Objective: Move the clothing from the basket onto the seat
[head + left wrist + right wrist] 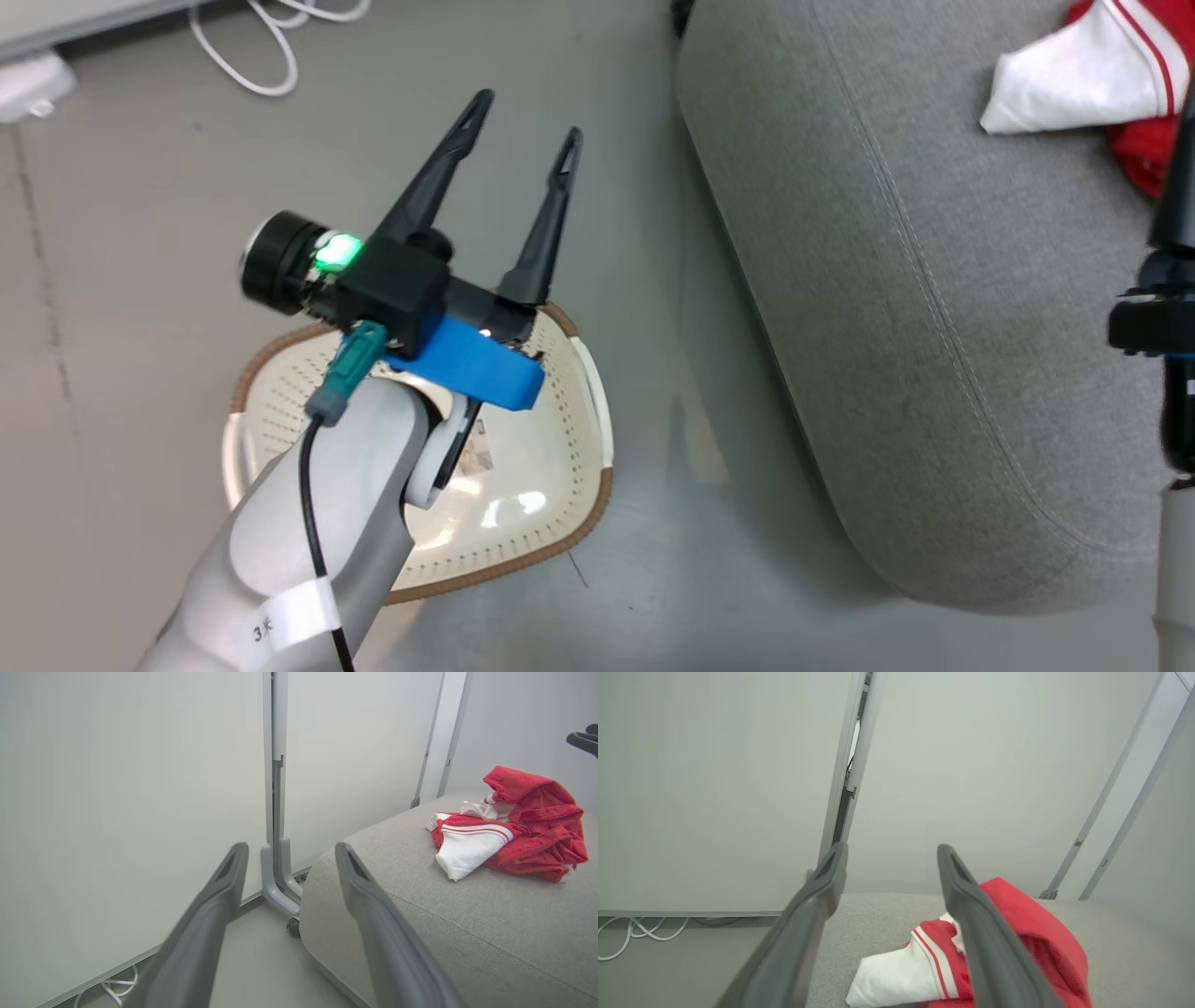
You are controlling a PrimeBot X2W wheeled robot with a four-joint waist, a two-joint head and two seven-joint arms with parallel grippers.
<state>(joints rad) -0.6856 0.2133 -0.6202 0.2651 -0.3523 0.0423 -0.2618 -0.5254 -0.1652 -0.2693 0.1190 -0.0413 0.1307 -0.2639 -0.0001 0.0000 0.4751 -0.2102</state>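
Head view, basket (607,490) near seat (887,327) edge, clothing (1083,79) on seat

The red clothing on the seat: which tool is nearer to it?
Right. The right tool hangs close above the clothing; the left tool is over the basket.

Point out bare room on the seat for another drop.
The seat is bare from its rounded corner near the basket up to the clothing. Crowded only at that pile. The floor strip between basket and seat is free too.
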